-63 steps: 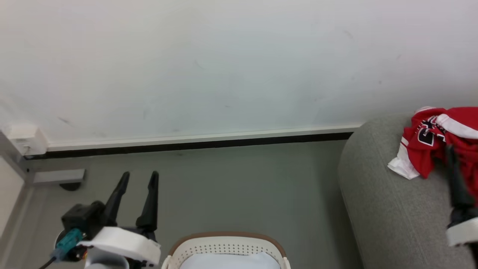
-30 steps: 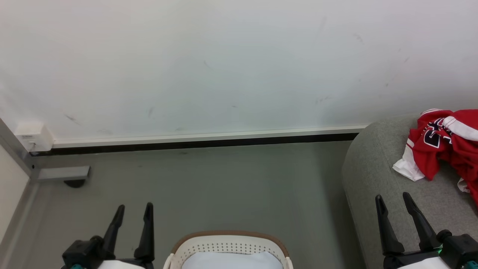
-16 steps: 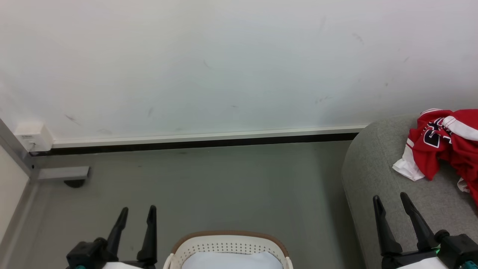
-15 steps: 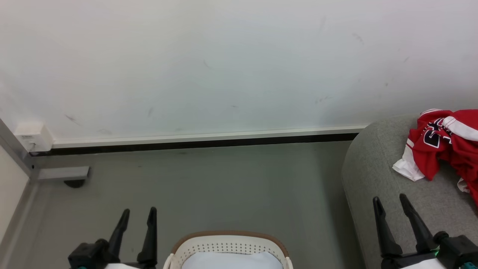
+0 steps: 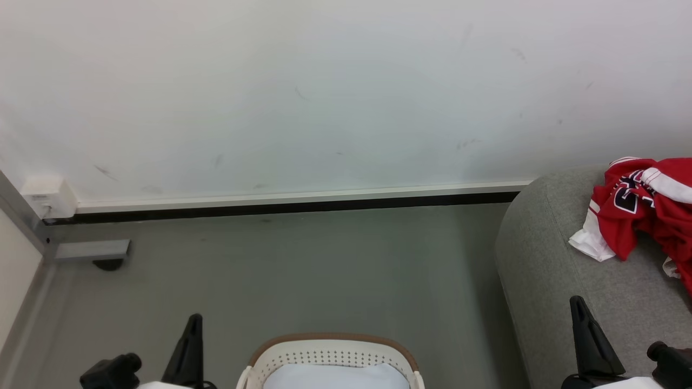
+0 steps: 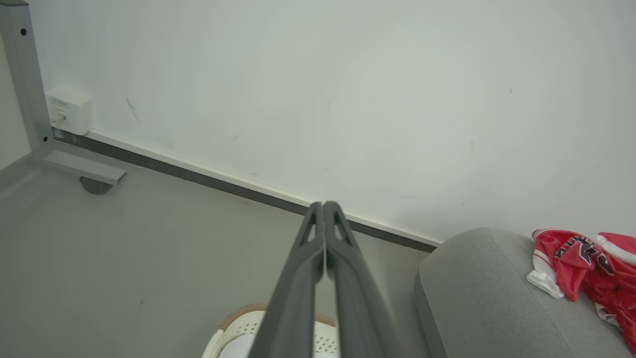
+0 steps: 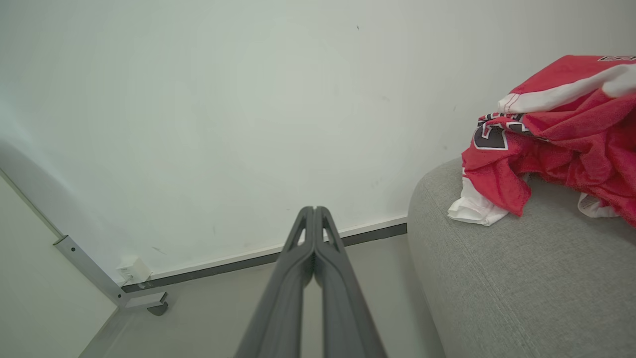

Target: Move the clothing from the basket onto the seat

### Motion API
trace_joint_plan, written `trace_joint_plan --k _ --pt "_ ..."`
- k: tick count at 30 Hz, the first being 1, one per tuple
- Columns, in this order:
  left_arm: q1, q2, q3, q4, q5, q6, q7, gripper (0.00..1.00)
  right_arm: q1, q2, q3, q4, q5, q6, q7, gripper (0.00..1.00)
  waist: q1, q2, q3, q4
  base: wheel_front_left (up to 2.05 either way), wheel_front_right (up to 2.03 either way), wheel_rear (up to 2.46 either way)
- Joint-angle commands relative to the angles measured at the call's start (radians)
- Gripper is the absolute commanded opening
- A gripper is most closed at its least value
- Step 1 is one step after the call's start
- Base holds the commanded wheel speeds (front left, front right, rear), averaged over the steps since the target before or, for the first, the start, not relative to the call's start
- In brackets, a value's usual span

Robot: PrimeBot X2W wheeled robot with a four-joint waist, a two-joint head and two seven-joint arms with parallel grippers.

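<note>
Just beyond our right hand (image 5: 577, 300) and off to its right, the clothing (image 5: 640, 210) lies in a crumpled red heap on the seat (image 5: 540, 270), free of any grip, with a white hem trailing toward the seat's rounded end. Between our two hands the basket (image 5: 331, 341) shows its tan rim and a white lining (image 5: 332, 378), with nothing red on the part we can see; the rest of its inside is cut off. In the last half second both hands have clenched: the fingers that stood apart are now pressed together with nothing between them, as each wrist view shows. Both have also sunk lower in the head view, the left hand (image 5: 194, 319) over the floor (image 5: 324, 270) beside the basket, the right over the seat's near edge. The clothing has not shifted meanwhile. We judge the transfer done or nearly so, though the hidden part of the basket leaves that unconfirmed. The lettering (image 7: 489, 135) on the clothing is black outlined in white, but folds break it up and we cannot read it; far to the left of our left hand, a small white box (image 6: 69, 110) on the wall carries a label too small to read
</note>
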Motion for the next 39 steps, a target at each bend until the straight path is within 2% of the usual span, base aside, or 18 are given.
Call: trace_joint_plan --k 1,18,39 --pt "-0.027 0.001 0.014 -0.013 -0.045 -0.005 0.010 0.00 -0.027 0.000 -0.014 -0.013 0.043 0.000 0.010 0.00 0.0000 -0.0001 0.000 0.000 0.00 0.00 0.00" --pt "-0.043 -0.016 0.061 -0.005 -0.286 -0.027 0.080 0.00 -0.039 0.010 -0.057 -0.006 0.282 0.000 0.077 0.00 0.0000 -0.0001 0.002 0.003 0.00 0.00 0.00" --pt "-0.060 -0.033 0.109 0.004 -0.527 -0.048 0.153 0.00 -0.051 0.023 -0.105 0.003 0.521 -0.001 0.147 0.00 0.0000 -0.0001 0.005 0.005 0.00 0.00 0.00"
